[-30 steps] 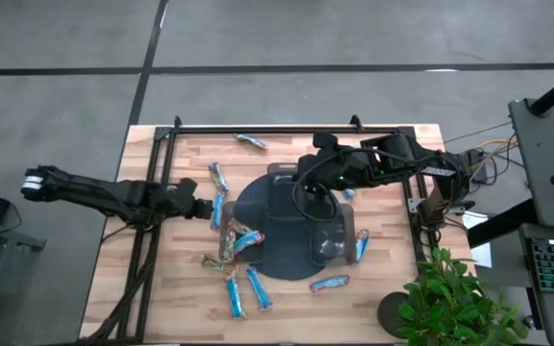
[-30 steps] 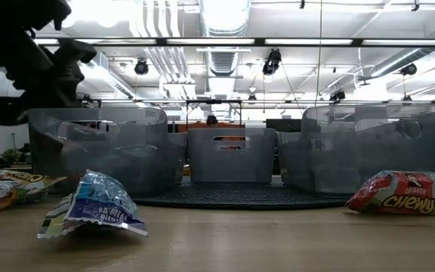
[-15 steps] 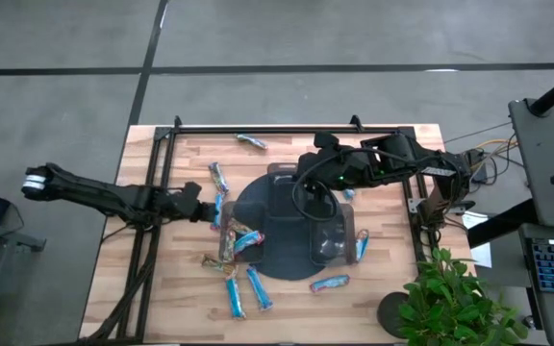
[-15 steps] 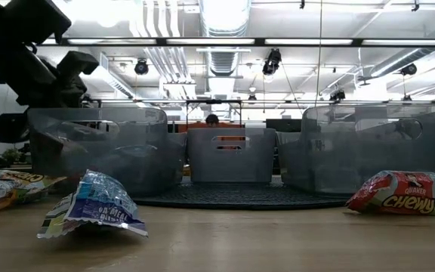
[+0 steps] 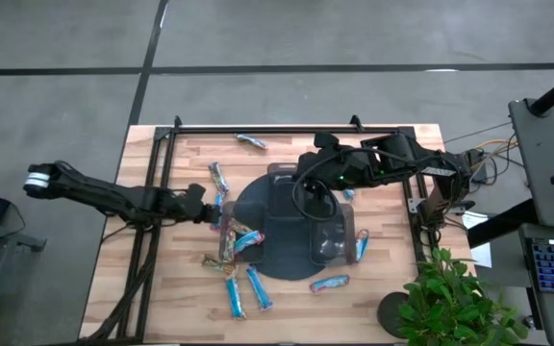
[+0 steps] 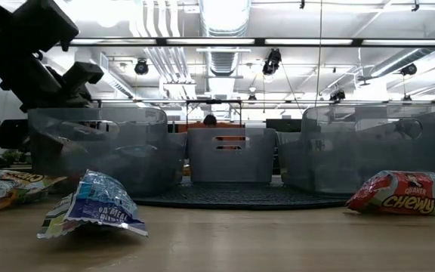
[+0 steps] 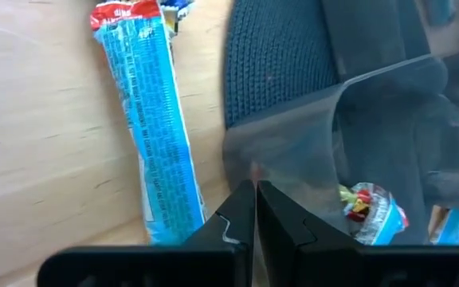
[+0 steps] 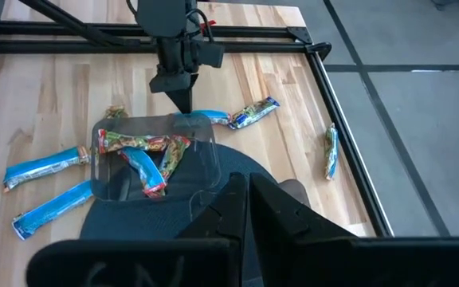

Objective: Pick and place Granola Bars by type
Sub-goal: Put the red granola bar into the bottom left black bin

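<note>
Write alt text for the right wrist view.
The left hand, shut and empty, points down at the edge of a clear bin holding a few granola bars on a dark round tray. More bars lie scattered on the wooden table; the right hand is shut in the foreground.

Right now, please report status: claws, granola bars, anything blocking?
Left claw shut, empty, at the clear bin holding bars. Right claw shut, empty, over the tray. Light blue bar beside left claw. Nothing blocking.
</note>
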Tool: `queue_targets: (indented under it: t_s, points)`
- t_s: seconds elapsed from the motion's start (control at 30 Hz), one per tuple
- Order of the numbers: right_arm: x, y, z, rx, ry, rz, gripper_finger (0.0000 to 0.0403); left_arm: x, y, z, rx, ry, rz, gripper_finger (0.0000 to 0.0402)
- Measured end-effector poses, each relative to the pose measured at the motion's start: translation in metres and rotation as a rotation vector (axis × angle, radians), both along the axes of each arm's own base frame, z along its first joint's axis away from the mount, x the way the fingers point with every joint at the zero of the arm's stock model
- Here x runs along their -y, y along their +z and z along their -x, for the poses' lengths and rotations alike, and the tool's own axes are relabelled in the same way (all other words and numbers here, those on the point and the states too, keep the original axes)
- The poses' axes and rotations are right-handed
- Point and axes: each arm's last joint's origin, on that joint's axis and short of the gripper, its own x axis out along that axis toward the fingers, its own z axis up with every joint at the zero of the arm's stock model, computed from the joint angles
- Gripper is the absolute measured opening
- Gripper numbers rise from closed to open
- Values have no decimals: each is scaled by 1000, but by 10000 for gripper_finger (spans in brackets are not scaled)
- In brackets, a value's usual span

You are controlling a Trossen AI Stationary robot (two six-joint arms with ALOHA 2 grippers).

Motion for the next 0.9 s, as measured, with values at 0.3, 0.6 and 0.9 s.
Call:
queue_targets:
  t_s: [0.3, 0.6, 0.9]
  points:
    - [0, 0, 0, 0, -1, 1, 8, 1, -9, -7, -47, 14, 8, 0]
    - [0, 0, 0, 0, -1, 1, 8, 1, -18, -9, -103, 22, 13, 0]
    - [0, 0, 0, 1, -5, 4, 8, 2, -24, -9, -162, 6, 29, 0]
